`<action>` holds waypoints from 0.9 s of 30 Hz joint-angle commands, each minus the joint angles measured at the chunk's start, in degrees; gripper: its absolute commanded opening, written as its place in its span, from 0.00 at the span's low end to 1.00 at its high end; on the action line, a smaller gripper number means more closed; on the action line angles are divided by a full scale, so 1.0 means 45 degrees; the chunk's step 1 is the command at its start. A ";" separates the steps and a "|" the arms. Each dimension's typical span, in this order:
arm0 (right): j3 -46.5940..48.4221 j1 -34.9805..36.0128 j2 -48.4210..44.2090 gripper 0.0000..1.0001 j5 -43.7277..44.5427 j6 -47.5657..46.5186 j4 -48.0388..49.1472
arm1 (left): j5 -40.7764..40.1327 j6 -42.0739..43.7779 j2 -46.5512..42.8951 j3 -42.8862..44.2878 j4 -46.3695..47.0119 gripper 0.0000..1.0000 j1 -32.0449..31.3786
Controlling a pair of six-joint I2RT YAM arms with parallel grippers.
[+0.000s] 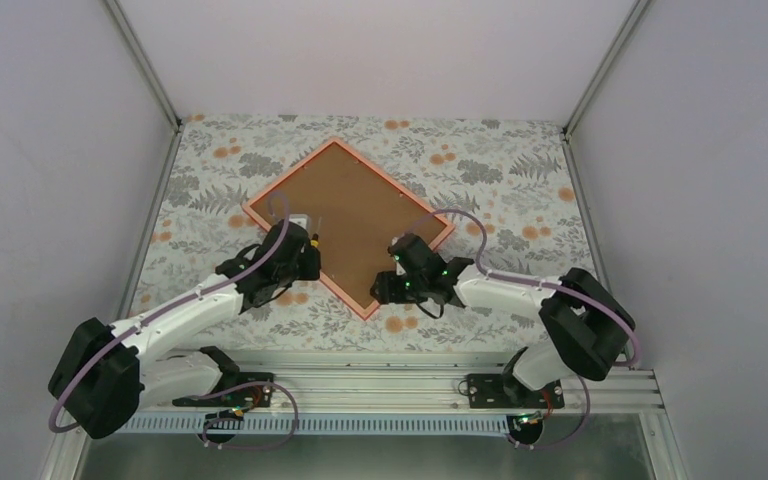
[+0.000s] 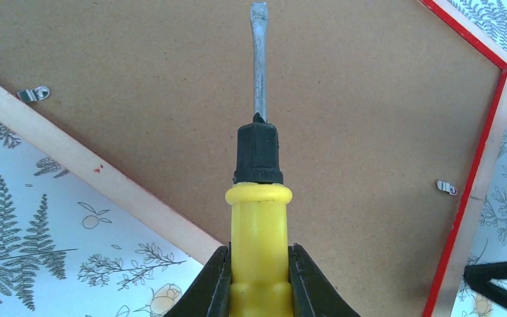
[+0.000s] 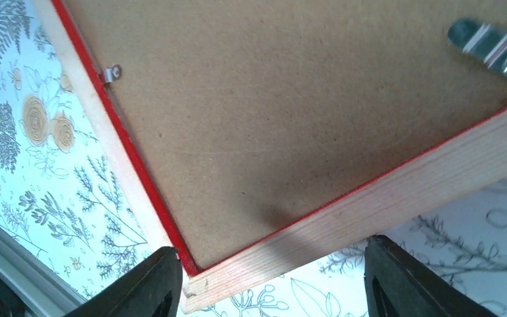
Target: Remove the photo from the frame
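Left pincer [image 2: 259, 264] pinches a yellow screwdriver [image 2: 259, 218] over the face-down frame [image 1: 350, 225] on the counter [image 1: 490, 170]; right pincer [image 3: 274, 264] is spread over its near corner. I judge it stiff, light; grip the rim. I reckon the photo hides beneath.

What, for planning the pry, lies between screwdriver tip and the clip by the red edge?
Only bare brown board before that clip, in the left wrist view.

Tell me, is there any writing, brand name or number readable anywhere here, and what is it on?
None: no readable text shows in any view.
The frame and its brown backing are blank.
The screwdriver in the left hand has a plain yellow handle.
The tablecloth carries only flowers and ferns.
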 commanded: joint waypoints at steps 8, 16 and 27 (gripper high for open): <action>0.3113 -0.2872 0.0082 0.64 0.0770 -0.6333 -0.2132 | 0.0024 0.0644 -0.0461 -0.0189 -0.0081 0.03 0.0717; 0.4764 -0.5432 0.2208 0.61 -0.0496 -0.9241 -0.0533 | 0.1057 0.1664 -0.0155 -0.0132 0.0687 0.02 0.0828; 0.8307 -0.6634 0.6993 0.52 -0.1072 -1.0735 -0.0622 | 0.2051 0.2460 0.0368 -0.0293 0.1685 0.03 0.0825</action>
